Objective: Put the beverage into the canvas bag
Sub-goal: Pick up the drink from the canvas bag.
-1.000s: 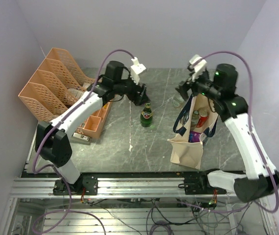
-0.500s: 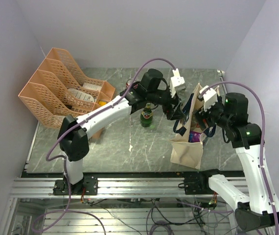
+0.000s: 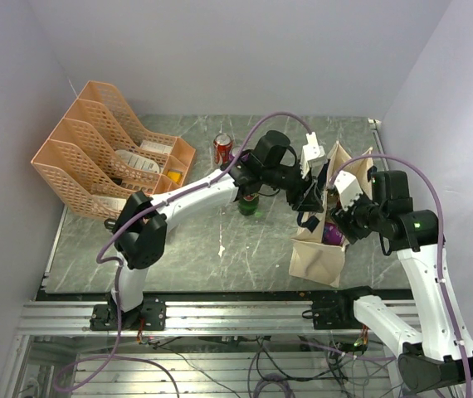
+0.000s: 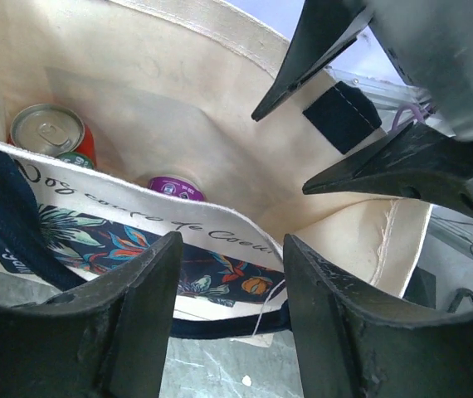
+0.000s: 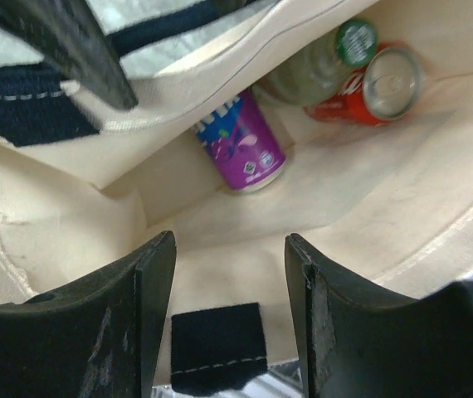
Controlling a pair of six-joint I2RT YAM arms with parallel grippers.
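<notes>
Item 1, left claw (image 4: 231, 253): we record the jaws moderately spread, gripping nothing. The printed near rim of the canvas bag (image 3: 315, 253) crosses the gap between them; we cannot tell whether it touches them.

Item 2, right claw (image 5: 230, 245): jaws likewise apart, nothing pinched. The bag's opposite rim with its navy patch (image 5: 218, 336) lies between the fingers.

Item 3, contents beyond both claws, down inside the bag: purple can (image 5: 249, 145), red can (image 5: 377, 79), clear bottle (image 5: 311, 66).

Item 4, green bottle (image 3: 249, 201): upright on the table (image 3: 203, 249), behind the left claw beside its forearm, outside the bag.

Changes we note: a second ago the left claw hung by the green bottle and the right claw was above the bag's far side. Both have since moved to the bag's mouth, facing each other. The bottle has not moved.
</notes>
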